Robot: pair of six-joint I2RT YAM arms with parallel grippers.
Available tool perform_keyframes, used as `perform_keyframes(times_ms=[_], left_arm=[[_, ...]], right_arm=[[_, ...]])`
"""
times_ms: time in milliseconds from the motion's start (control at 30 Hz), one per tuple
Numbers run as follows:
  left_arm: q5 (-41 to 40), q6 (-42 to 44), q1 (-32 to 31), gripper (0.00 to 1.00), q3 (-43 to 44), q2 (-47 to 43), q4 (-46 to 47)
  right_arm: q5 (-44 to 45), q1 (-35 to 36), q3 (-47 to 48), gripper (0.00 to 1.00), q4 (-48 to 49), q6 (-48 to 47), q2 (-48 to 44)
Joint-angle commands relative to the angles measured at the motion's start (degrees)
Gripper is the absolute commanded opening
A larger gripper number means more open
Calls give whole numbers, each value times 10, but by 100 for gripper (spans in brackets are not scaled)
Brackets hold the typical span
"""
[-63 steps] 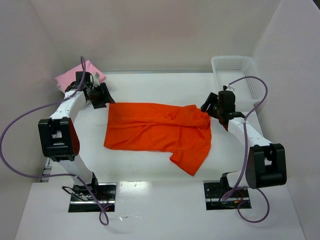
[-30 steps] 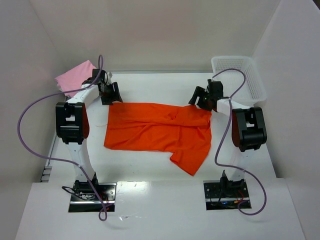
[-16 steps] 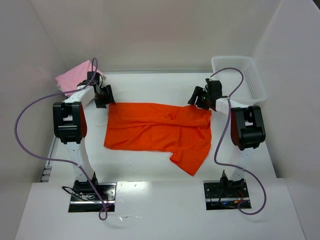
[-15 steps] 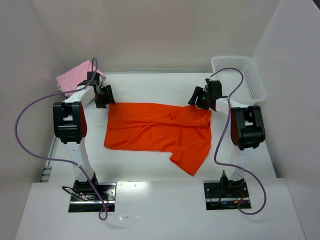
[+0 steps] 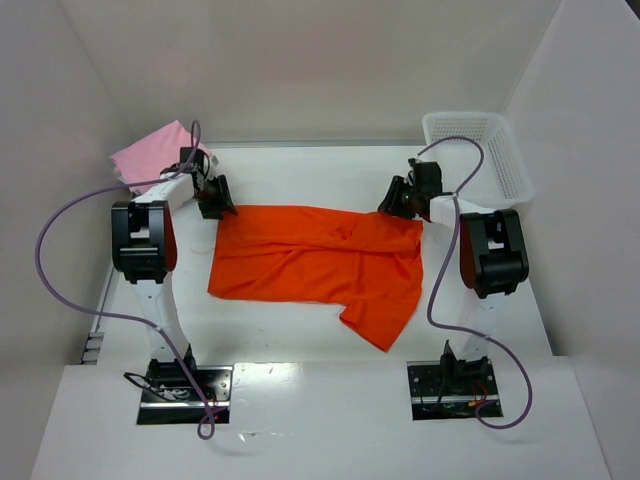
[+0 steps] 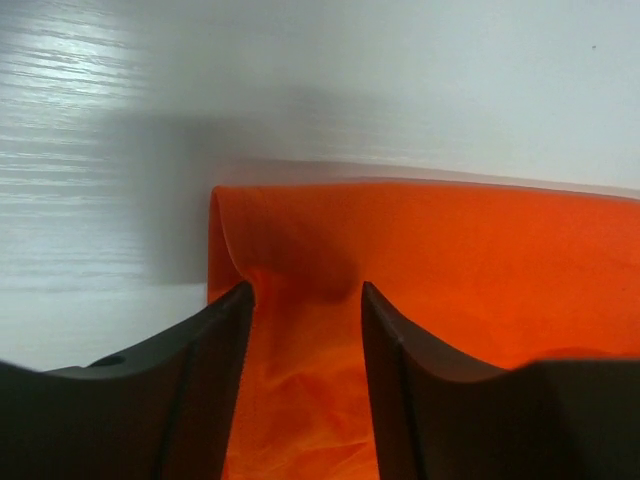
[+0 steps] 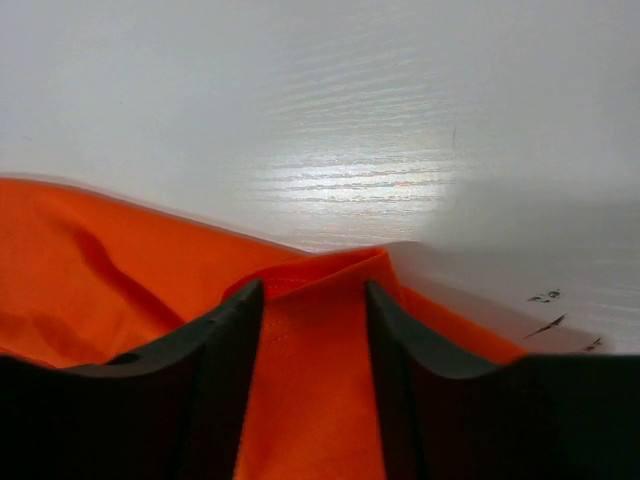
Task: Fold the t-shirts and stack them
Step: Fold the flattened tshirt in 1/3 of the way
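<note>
The bright orange t-shirt [image 5: 315,262] lies spread on the table, with one sleeve pointing toward the near right. My left gripper [image 5: 214,198] is at its far left corner. In the left wrist view the gripper [image 6: 304,300] is open and orange cloth [image 6: 300,400] is bunched between the jaws. My right gripper [image 5: 396,200] is at the far right corner. In the right wrist view it [image 7: 313,295] is open astride a raised hem fold [image 7: 320,265]. The light pink t-shirt [image 5: 150,152] lies folded at the back left. No blue shirt is in view.
A white mesh basket [image 5: 478,150] stands at the back right corner. White walls close in the table on three sides. Purple cables loop from both arms over the table's left and right sides.
Both arms have reached out to the shirt's far edge. Over the last half second the left gripper shifted only slightly at the orange corner; the right gripper barely moved.
</note>
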Motion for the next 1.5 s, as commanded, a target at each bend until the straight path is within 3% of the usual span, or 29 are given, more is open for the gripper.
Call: perform_keyframes(times_ms=[0,33,133,233,400,633,700,800,833,933,1367,1467], left_arm=[[17,3,-8,54,17,19,0],[17,3,-8,51,22,24,0],[11,3,-8,49,22,24,0],[11,3,-8,49,28,24,-5],[11,9,-8,49,28,24,-5],[11,9,-8,49,33,29,-5],[11,9,-8,51,38,29,-5],[11,14,-8,62,38,29,-5],[11,14,-8,64,38,29,-5],[6,14,-8,69,38,24,-5],[-72,14,-13,72,33,19,-5],[-78,14,-18,72,33,19,-5]], right_arm=[[-12,8,26,46,15,-4,17],[-12,8,26,36,10,-4,17],[-12,8,32,21,5,-4,17],[-7,8,32,13,5,-4,10],[-7,14,32,9,-14,7,-30],[-7,25,-38,8,-14,30,-130],[0,25,-60,12,-14,20,-137],[41,25,-36,44,-49,-8,-120],[46,25,-29,67,-55,-14,-110],[76,25,-10,78,-55,-14,-79],[109,25,61,82,-80,-9,20],[97,25,75,76,-80,-9,32]])
